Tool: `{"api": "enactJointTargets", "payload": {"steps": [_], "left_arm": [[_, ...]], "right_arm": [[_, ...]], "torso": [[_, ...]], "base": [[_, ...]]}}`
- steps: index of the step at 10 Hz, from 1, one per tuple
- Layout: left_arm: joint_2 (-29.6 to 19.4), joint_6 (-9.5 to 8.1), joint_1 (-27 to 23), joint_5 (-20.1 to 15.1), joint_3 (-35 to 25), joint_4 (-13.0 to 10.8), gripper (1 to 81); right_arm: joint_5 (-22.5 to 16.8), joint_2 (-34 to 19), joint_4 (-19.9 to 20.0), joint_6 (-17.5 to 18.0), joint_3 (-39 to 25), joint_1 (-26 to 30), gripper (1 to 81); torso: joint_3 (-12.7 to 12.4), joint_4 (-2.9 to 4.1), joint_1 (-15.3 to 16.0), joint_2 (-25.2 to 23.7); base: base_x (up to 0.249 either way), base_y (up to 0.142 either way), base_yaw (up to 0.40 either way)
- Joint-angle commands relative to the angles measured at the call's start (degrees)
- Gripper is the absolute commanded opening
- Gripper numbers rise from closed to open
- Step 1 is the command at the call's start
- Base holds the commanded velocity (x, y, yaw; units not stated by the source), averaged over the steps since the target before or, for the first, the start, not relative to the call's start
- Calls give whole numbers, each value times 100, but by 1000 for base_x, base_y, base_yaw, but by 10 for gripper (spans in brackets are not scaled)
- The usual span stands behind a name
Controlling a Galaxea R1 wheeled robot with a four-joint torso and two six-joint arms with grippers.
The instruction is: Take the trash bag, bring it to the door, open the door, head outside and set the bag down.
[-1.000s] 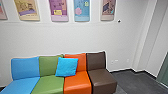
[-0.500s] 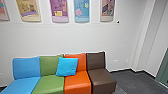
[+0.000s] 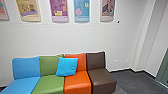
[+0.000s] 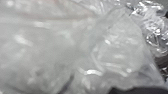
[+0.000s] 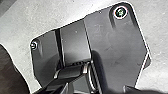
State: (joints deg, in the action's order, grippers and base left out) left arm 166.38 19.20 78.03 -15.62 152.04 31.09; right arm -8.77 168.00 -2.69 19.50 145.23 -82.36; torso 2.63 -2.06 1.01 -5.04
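Observation:
Clear, crinkled plastic of the trash bag (image 4: pixel 62 45) lies right up against the camera in the left wrist view, shiny and creased, with a bunched part towards one corner. The bag covers whatever of my left gripper is there, so its state is hidden. In the right wrist view the robot's own dark plate and jointed bar stand before a pale grey floor, and how my right gripper stands cannot be made out.
A row of joined seats, blue (image 3: pixel 26 68), green, orange and brown (image 3: pixel 96 61), stands against the white wall (image 3: pixel 75 37), with a blue cushion (image 3: pixel 67 66) on it. Pictures hang above. Dark floor (image 3: pixel 135 81) and a green-edged panel (image 3: pixel 163 71) are at the right.
The head camera has turned very slightly since a second ago, with the whole scene shifted a little. Between the last two head pictures almost nothing differs.

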Motion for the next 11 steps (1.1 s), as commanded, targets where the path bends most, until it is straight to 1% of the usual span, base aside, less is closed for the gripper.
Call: {"api": "enactJointTargets", "payload": {"steps": [1, 9, 11], "left_arm": [[-43, -13, -398, -451, 19, 12, 10], [-25, -22, -398, -451, 45, 12, 10], [-25, -22, -398, -451, 45, 12, 10]], "right_arm": [[-319, -18, -29, -8, -48, 364, 811], [-310, -18, -29, 1, -57, 338, 811], [-310, -18, -29, -8, -57, 338, 811]], "torso": [[0, 0, 0, 0], [0, -2, 0, 0], [0, -2, 0, 0]], "base": [[0, 0, -371], [0, 0, -377], [0, 0, -319]]}}
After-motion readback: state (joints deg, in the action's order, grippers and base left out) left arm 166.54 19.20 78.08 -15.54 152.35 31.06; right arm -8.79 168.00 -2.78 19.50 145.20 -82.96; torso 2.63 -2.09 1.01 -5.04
